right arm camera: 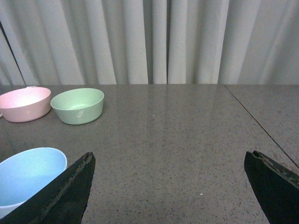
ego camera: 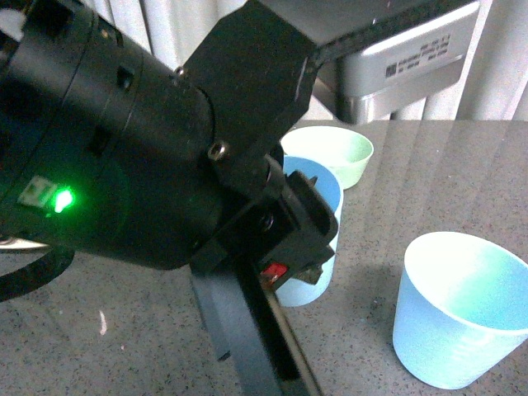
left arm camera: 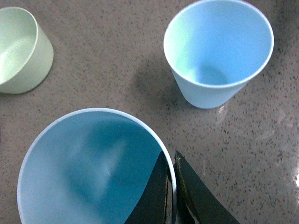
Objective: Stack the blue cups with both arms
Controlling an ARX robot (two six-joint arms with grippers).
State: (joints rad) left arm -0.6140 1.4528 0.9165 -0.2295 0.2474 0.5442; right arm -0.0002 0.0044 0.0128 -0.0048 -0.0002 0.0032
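Left arm (ego camera: 124,140) downward, left gripper (left arm camera: 172,193) tight on blue cup (left arm camera: 88,172) rim; right gripper (right arm camera: 169,158) wide.

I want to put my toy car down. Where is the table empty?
Bare table lies right of the green bowl, behind the loose blue cup. It's crowded where the left end effector pinches the other blue cup.

bare table (left arm camera: 117,70) separates held cup (left arm camera: 88,172) from free cup (left arm camera: 217,46); green bowl (left arm camera: 21,51) stands close behind.
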